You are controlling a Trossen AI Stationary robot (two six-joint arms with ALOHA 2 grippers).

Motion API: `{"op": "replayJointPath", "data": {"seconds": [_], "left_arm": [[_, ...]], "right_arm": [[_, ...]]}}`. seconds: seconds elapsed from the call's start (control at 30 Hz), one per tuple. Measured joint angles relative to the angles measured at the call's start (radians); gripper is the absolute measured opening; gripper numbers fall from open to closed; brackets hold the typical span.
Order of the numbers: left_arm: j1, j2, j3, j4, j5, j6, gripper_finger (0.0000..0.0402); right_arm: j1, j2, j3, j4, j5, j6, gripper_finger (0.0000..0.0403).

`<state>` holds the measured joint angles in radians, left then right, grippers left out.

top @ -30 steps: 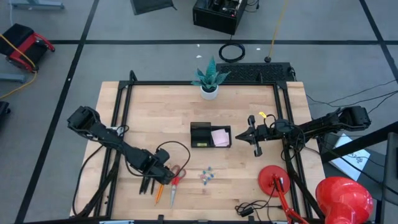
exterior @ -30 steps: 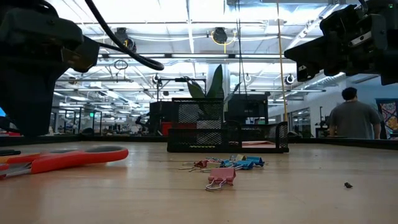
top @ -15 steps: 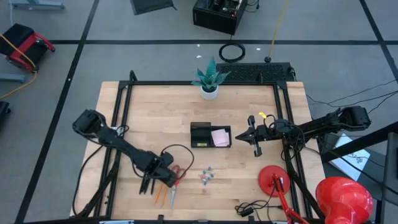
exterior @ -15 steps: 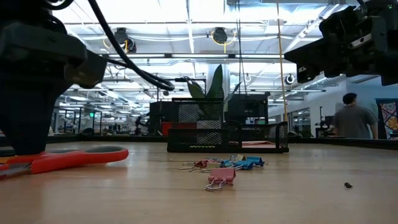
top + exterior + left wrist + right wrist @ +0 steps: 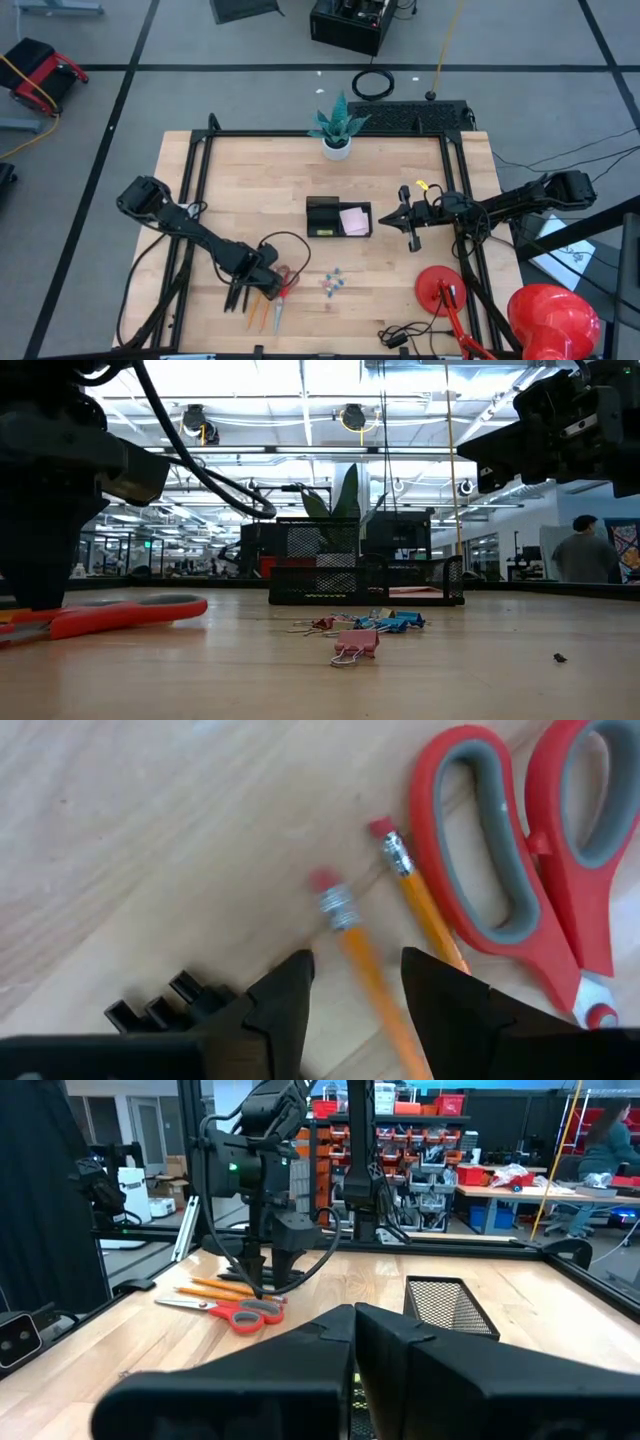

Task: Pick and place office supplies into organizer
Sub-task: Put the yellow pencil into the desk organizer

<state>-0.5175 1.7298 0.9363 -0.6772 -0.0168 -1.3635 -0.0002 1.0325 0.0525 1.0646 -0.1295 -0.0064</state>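
My left gripper (image 5: 257, 290) is open and points down low over two orange pencils (image 5: 375, 975) near the table's front left; its fingers stand on either side of one pencil without touching it. The red-handled scissors (image 5: 530, 870) lie just to the right of the pencils, and black pens (image 5: 160, 1005) lie on their other side. The black organizer (image 5: 322, 217) stands mid-table with a pink sticky-note pad (image 5: 353, 221) in its right compartment. Small clips (image 5: 333, 282) lie in front of it. A tiny yellow tag hangs on my right arm's cable. My right gripper (image 5: 355, 1320) is shut and empty, hovering right of the organizer.
A white plant pot (image 5: 337, 148) stands at the far edge. A red lamp base (image 5: 445, 290) and its round head (image 5: 552, 320) sit at the near right, with a cable (image 5: 400, 335) beside them. A person (image 5: 585, 555) is in the room beyond the table.
My left gripper has shifted a little toward the table's right edge and come down over the pencils. The person behind the table has walked to the right.
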Motion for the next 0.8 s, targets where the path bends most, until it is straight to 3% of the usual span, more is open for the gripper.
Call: {"op": "replayJointPath", "data": {"seconds": [0.47, 0.8], "left_arm": [[0.000, 0.001, -0.003, 0.022, 0.005, 0.038, 0.0169], [0.000, 0.001, -0.004, 0.026, -0.002, 0.064, 0.0088]], "right_arm": [[0.000, 0.000, 0.000, -0.001, 0.000, -0.005, 0.0004], [0.000, 0.000, 0.000, -0.001, 0.000, -0.005, 0.0004]]}}
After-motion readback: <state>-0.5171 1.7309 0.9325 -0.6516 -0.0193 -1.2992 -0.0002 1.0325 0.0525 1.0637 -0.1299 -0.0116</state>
